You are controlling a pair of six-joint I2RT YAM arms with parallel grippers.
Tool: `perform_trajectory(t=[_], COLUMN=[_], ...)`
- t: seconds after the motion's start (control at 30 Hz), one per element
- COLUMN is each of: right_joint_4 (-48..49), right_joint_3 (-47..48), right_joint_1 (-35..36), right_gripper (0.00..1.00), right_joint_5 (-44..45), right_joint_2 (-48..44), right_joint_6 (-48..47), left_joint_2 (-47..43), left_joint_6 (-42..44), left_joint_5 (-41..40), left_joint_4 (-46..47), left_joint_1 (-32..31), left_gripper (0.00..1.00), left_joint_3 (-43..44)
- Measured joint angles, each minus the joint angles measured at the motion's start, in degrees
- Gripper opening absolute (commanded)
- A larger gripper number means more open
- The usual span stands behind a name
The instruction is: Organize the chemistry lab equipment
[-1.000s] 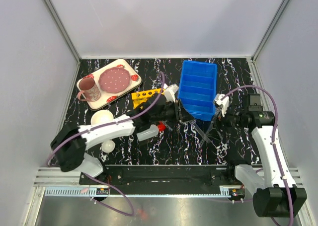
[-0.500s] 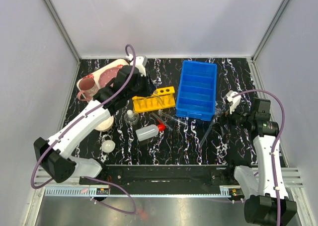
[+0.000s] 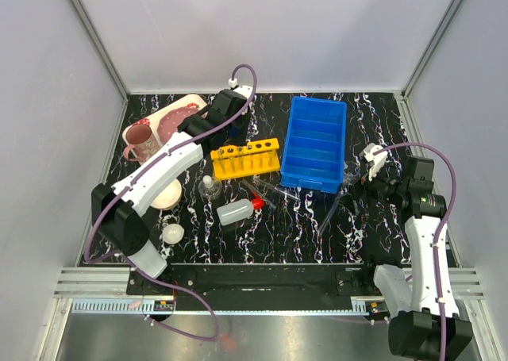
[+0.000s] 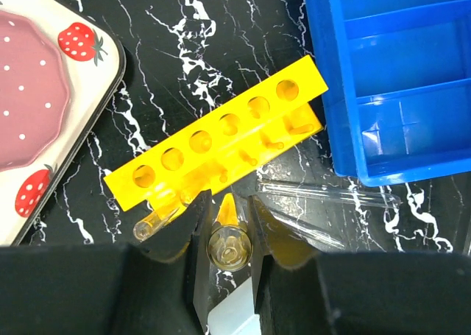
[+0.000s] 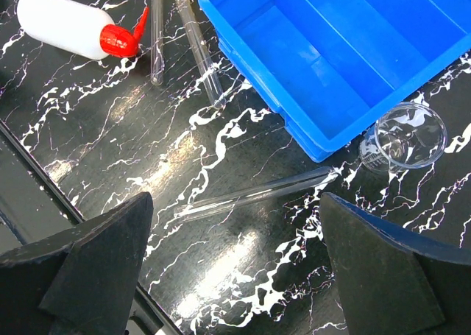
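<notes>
Swinging away from the table's middle, the left arm now hovers over the yellow tube rack (image 3: 246, 158) beside the blue bin (image 3: 317, 143). Left wrist view: the left gripper (image 4: 224, 221) clamps a test tube (image 4: 228, 243), seen end-on, just short of the rack's holes and seemingly ready for slotting. Right wrist view: the right gripper (image 5: 235, 276) gapes wide and empty above a loose tube (image 5: 254, 194).

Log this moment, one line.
left gripper: shut on test tube near yellow rack | right gripper: open, empty, above loose tube by blue bin
</notes>
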Motion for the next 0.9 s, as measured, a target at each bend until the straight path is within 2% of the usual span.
perform_trajectory(t=[0.47, 0.9], right_joint_4=[0.0, 0.0], right_joint_3=[-0.04, -0.04], right_joint_1=[-0.48, -0.92], right_gripper=[1.0, 1.0], right_joint_5=[-0.24, -0.28], right_joint_2=[0.0, 0.0], right_joint_6=[0.0, 0.0], left_joint_2=[2.64, 2.8], left_joint_6=[2.64, 2.38], left_joint_5=[-0.83, 1.6], left_joint_4=[-1.7, -1.6], left_joint_1=[0.85, 2.6], left_gripper=[0.18, 0.18], left_joint_3=[2.93, 3.82])
